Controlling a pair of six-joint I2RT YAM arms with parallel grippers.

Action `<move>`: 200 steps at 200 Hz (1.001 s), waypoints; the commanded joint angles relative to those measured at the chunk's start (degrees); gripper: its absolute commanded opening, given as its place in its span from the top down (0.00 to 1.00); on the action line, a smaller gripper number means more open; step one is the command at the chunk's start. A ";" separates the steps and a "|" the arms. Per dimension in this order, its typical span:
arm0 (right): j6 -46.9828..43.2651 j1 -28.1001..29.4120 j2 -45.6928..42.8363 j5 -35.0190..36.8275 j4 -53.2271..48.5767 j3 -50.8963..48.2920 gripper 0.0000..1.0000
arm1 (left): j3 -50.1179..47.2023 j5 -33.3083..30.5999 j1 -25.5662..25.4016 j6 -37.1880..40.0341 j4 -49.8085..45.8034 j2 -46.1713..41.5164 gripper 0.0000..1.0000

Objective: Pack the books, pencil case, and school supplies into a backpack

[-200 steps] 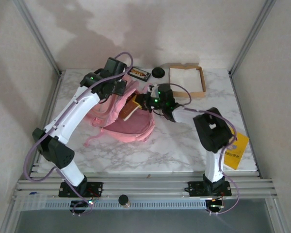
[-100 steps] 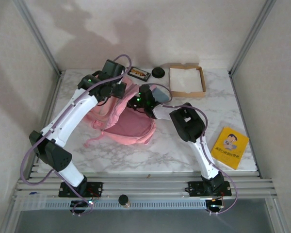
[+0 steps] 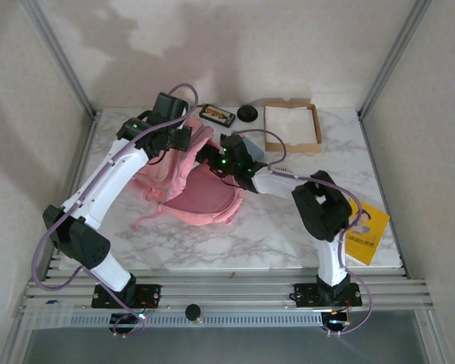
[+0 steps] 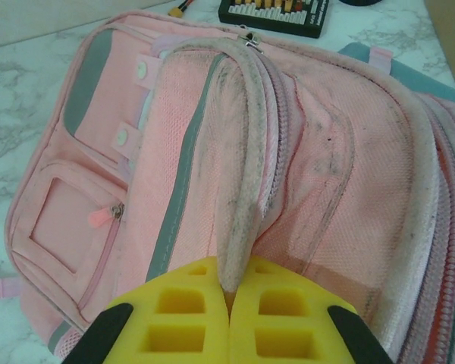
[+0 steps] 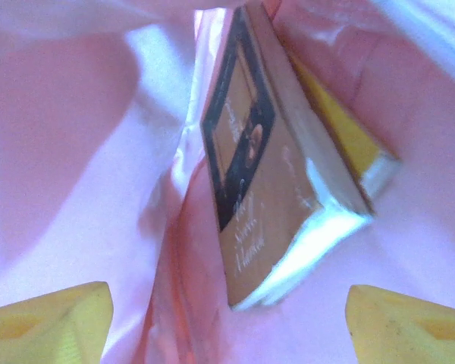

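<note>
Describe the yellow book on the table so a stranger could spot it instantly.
On the marble table, the pink backpack sits near the middle; look from it to the near right corner, beside the right arm. The yellow book lies flat there, the one bright yellow thing on the tabletop, unlike the brown book inside the backpack.

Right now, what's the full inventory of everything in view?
backpack: 1, pink with grey panels, centre-left of table, open
brown book: 1, medium brown with black panel and white print, inside backpack
yellow item: 1, behind brown book, identity unclear
yellow book: 1, near right of table, partly behind right arm
tray: 1, cardboard with white lining, far right
flat case: 1, black with coloured contents, far edge
round object: 1, black, left of tray
table: 1, white marble
left gripper: yellow, shut on backpack flap
right gripper: yellow, open, inside backpack
</note>
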 commanded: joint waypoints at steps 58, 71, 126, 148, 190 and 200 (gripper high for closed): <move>-11.21 -9.36 -32.11 19.49 -24.63 -18.62 0.13 | -15.14 7.55 -0.02 -6.00 14.10 -7.11 0.93; -11.36 -14.49 -36.51 17.84 -27.18 -21.42 0.11 | -20.39 10.54 -0.57 -8.26 17.50 -7.39 0.78; -16.48 -34.50 -45.65 17.30 -39.58 -25.26 0.02 | -30.81 12.85 -4.48 -14.64 24.76 -7.44 0.40; -17.22 -42.87 -47.85 18.85 -42.79 -26.33 0.01 | -33.55 14.09 -7.46 -19.24 30.05 -10.06 0.29; -15.39 -57.56 -51.32 23.67 -49.99 -27.98 0.01 | -37.70 15.84 -16.23 -30.06 41.04 -10.76 0.19; -15.23 -61.42 -52.06 23.48 -51.11 -29.19 0.01 | -38.13 15.02 -18.68 -32.18 43.10 -10.16 0.17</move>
